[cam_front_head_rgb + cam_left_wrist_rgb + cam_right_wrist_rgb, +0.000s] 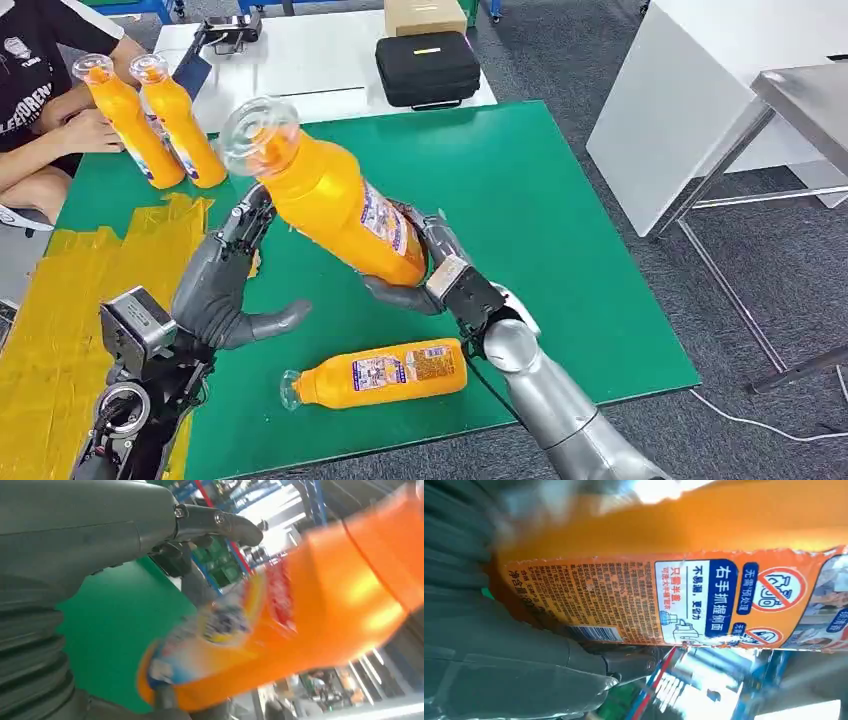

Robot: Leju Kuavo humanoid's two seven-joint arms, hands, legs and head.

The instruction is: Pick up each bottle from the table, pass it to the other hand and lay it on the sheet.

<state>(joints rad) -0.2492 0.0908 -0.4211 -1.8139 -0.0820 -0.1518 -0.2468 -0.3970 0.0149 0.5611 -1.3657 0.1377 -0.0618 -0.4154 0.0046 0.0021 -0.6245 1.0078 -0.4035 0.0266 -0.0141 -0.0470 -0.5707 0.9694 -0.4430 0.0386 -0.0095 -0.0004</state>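
Right robot hand (432, 272): grasps the lower body of the raised bottle (330, 198), tilted neck-up toward the left.
Left robot hand (228, 280): fingers spread, holding nothing, just beside the raised bottle.
Desk (560, 240): bare green surface on the right, up to its edge.
Yellow sheet (60, 310): left side.
Lying bottle (378, 373): near the front edge.
Standing bottles (158, 120): far-left, beside a person's hand (88, 130).
Black case (428, 68): beyond.
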